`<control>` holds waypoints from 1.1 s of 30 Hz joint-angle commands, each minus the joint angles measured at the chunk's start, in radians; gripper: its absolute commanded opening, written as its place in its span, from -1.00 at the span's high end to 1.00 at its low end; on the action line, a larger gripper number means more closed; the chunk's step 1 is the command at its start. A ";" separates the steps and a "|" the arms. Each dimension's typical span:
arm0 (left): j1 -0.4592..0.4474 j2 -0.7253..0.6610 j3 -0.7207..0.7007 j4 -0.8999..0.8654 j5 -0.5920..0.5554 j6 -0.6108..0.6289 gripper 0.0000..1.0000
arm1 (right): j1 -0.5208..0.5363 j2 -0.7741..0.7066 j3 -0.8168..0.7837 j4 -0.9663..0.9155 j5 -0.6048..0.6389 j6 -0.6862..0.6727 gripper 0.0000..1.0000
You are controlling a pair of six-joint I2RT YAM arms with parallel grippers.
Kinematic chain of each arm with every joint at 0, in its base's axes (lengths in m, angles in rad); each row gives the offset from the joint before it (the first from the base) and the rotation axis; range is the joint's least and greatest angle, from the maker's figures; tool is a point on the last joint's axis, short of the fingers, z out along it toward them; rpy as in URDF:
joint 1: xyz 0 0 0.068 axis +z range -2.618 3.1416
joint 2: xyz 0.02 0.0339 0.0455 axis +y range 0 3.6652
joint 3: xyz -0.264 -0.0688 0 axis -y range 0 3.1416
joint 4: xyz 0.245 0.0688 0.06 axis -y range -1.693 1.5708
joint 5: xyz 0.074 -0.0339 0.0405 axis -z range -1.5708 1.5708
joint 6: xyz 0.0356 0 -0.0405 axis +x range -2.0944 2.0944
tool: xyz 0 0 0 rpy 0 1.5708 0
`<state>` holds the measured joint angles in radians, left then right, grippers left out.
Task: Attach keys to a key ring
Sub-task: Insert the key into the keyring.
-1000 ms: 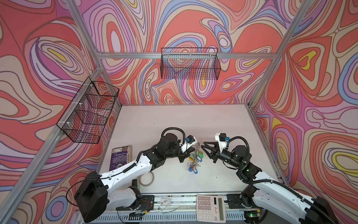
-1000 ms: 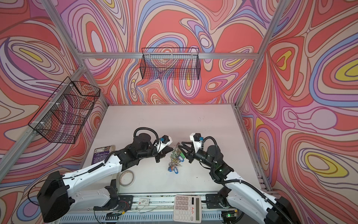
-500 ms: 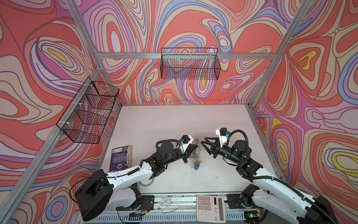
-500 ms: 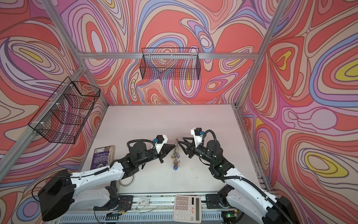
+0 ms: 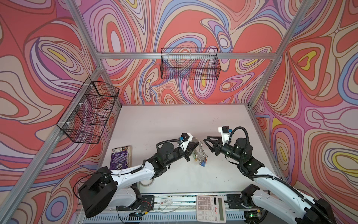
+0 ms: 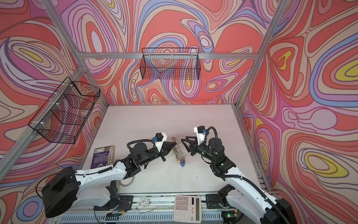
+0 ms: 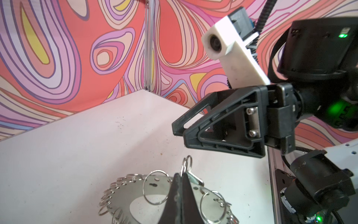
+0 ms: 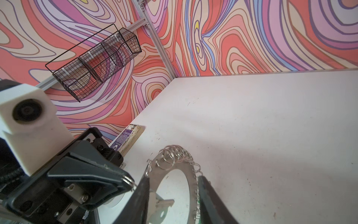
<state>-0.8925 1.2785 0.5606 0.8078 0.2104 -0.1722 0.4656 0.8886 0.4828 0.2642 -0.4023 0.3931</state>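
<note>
Over a white table walled in swirling red and purple, the left gripper holds the key ring up near the middle of the surface, its fingers clenched on a small split ring at the rim. The ring hangs tilted, the keys dangling beneath it, blue tags lowest. Just to its right, the right gripper faces the ring with fingers spread and nothing between them. A book lies at the near left.

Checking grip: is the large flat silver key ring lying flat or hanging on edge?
On edge: the key ring hangs from the shut left gripper, keys dangling beneath.
</note>
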 commanded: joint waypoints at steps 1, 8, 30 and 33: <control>-0.010 0.017 0.006 0.213 -0.027 -0.056 1.00 | -0.039 0.007 0.010 0.018 -0.047 0.042 0.09; -0.010 0.084 0.002 0.352 -0.036 -0.115 1.00 | -0.097 0.028 0.013 0.087 -0.149 0.112 -0.03; -0.010 0.121 0.004 0.360 -0.049 -0.143 1.00 | -0.097 0.108 -0.047 0.311 -0.359 0.189 0.46; -0.010 0.124 0.005 0.364 -0.045 -0.145 1.00 | -0.097 0.111 -0.062 0.328 -0.366 0.195 0.53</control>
<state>-0.8989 1.4040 0.5598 1.0443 0.1707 -0.2974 0.3725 0.9939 0.4438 0.5495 -0.7471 0.5774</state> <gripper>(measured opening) 0.047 0.254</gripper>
